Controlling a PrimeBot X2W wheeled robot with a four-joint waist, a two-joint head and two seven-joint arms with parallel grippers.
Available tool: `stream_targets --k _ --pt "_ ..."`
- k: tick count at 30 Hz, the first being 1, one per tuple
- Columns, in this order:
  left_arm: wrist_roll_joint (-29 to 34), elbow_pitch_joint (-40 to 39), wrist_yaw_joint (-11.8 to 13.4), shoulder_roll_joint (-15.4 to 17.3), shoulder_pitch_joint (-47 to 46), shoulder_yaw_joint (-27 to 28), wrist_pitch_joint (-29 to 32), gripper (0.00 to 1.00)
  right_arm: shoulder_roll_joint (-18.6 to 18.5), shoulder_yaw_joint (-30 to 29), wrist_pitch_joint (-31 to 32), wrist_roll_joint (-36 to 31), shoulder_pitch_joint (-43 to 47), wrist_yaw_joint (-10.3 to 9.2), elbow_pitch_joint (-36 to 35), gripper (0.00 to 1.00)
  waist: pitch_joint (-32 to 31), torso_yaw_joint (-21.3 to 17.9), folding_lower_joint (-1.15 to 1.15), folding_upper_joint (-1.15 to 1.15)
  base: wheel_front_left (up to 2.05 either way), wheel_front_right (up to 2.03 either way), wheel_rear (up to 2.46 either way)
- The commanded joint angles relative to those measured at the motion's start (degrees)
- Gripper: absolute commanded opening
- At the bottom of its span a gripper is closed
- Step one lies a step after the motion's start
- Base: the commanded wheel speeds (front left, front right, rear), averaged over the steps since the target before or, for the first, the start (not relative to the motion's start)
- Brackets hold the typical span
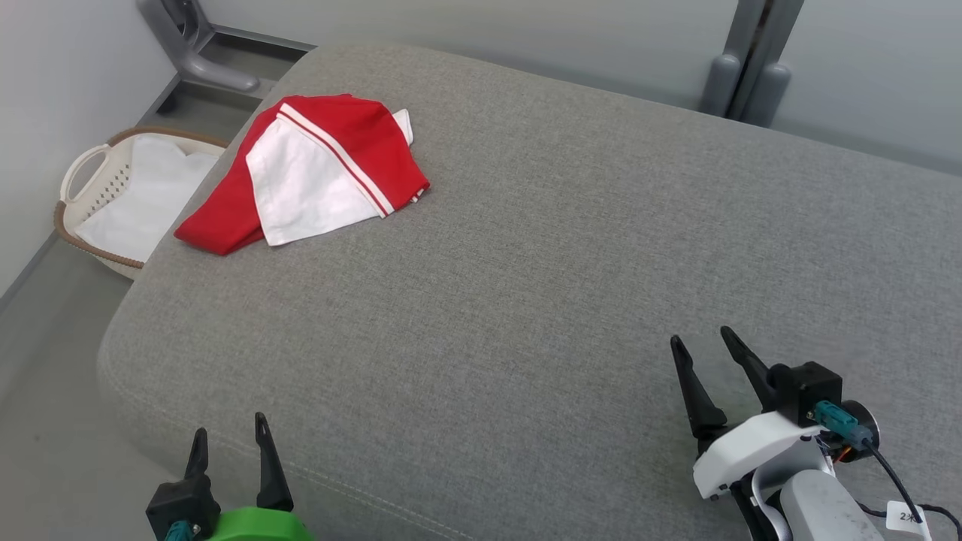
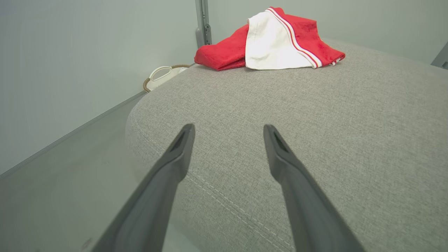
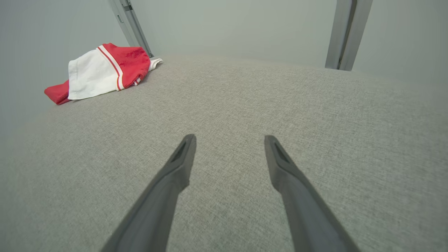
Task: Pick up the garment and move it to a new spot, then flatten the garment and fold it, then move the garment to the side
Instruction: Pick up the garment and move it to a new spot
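Both your claws stand wide and empty by the grey cushion (image 1: 526, 263): the left claw (image 1: 229, 423) at its near edge, the right claw (image 1: 700, 335) over its surface. You'll find the red-and-white garment (image 1: 316, 165) crumpled on the cushion well ahead of the left claw, and far ahead and to the left of the right claw.

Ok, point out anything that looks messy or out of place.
The red and white garment lies bunched in a heap, not flat, at the far left corner of the grey cushion, close to the edge beside the laundry basket. Nothing else stands out.
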Motion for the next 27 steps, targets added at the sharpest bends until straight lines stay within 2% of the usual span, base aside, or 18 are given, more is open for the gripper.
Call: stream_targets --k 1,7,13,18,20,27 --pt "-0.7 -0.1 0.0 0.1 -0.4 0.1 0.0 1.00 -0.3 0.2 0.0 -0.3 -0.7 -0.09 -0.1 1.00 1.0 0.0 0.00 0.00 0.00 0.00 0.00" --pt "-2.8 0.9 -1.5 0.1 -5.0 0.6 0.0 1.00 -0.4 0.3 0.0 -1.6 -2.0 -0.09 -0.8 1.00 4.1 -2.5 0.00 0.00 0.00 0.00 0.00" --pt "-3.2 4.1 -3.2 0.1 -14.5 3.4 0.0 1.00 -2.1 1.0 0.0 -2.5 -4.8 -0.09 -2.5 1.00 9.3 -5.5 0.00 0.00 0.00 0.00 0.00" --pt "0.0 9.6 -4.6 0.5 -24.2 6.9 0.0 1.00 -3.8 2.4 0.0 -2.5 -7.6 -0.09 -4.6 1.00 14.3 -8.3 0.00 0.00 0.00 0.00 0.00" --pt "1.1 11.6 -4.3 0.6 -27.6 7.9 0.0 1.00 -4.3 2.7 0.0 -2.4 -8.7 -0.09 -5.4 1.00 16.0 -9.4 0.00 0.00 0.00 0.00 0.00" --pt "2.3 22.0 -4.3 3.9 -38.4 11.3 0.0 1.00 -6.0 3.7 0.0 -1.5 -11.8 -0.09 -8.2 1.00 21.4 -13.2 0.00 0.00 0.00 0.00 0.00"
